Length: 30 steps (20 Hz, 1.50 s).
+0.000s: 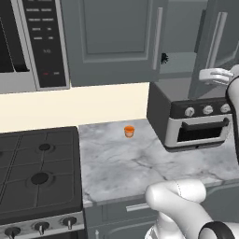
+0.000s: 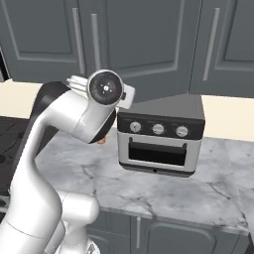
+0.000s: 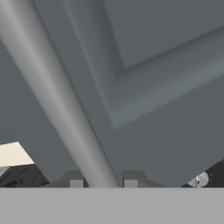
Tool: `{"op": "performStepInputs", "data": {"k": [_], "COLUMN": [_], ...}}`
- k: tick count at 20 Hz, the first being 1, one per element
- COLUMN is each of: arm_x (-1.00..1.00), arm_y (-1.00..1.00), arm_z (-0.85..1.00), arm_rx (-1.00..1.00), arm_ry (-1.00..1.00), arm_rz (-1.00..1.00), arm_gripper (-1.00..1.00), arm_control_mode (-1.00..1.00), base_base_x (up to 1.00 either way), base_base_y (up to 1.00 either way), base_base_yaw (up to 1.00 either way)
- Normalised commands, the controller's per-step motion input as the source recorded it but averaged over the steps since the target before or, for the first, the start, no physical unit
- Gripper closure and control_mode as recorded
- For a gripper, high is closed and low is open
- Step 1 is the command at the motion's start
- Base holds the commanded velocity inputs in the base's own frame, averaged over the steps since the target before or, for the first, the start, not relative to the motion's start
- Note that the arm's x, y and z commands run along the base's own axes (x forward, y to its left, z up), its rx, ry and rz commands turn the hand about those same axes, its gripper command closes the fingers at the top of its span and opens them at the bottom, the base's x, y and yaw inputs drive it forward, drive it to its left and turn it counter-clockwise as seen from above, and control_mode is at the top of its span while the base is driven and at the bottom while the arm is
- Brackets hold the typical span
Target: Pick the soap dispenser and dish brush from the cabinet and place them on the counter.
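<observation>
Grey-blue cabinet (image 1: 112, 42) stands with its right-hand door (image 3: 166, 87) swung open. In your hand view, the gripper (image 3: 103, 181) has the door handle (image 3: 57, 87) between its fingertips (image 3: 76, 182). They sit close against either side of the bar, nearly closed, with nothing else in the grip. The bar runs from 11 o'clock down to 6 o'clock. In your left base view, note a small black item (image 1: 164, 58) on the inner shelf (image 1: 182, 63), at 1 o'clock. It is too small to tell brush from bottle. On the marble counter (image 1: 140, 163), an orange cup (image 1: 129, 131) stands well apart from a toaster oven (image 1: 196, 121) at its 3 o'clock.
</observation>
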Motion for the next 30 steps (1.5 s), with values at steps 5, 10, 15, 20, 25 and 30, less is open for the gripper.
{"op": "performStepInputs", "data": {"k": [5, 10, 15, 20, 25, 30], "arm_x": [-0.3, -0.3, -0.23, -0.22, -0.02, -0.01], "arm_y": [-0.41, -0.44, -0.47, -0.5, -0.27, -0.16], "arm_z": [0.08, 0.03, 0.01, 0.01, 0.17, 0.08], "arm_rx": [0.08, 0.07, 0.08, 0.08, 0.1, 0.05], "arm_ry": [0.05, 0.05, 0.06, 0.07, 0.07, 0.02], "arm_rz": [0.02, 0.01, 0.0, 0.0, 0.03, 0.02], "arm_gripper": [1.0, 1.0, 1.0, 1.0, 1.0, -1.0], "arm_control_mode": [-1.0, -1.0, -1.0, -1.0, -1.0, -1.0], "base_base_x": [0.0, 0.0, 0.0, 0.0, 0.0, 0.0], "base_base_y": [0.0, 0.0, 0.0, 0.0, 0.0, 0.0], "base_base_yaw": [0.0, 0.0, 0.0, 0.0, 0.0, 0.0]}}
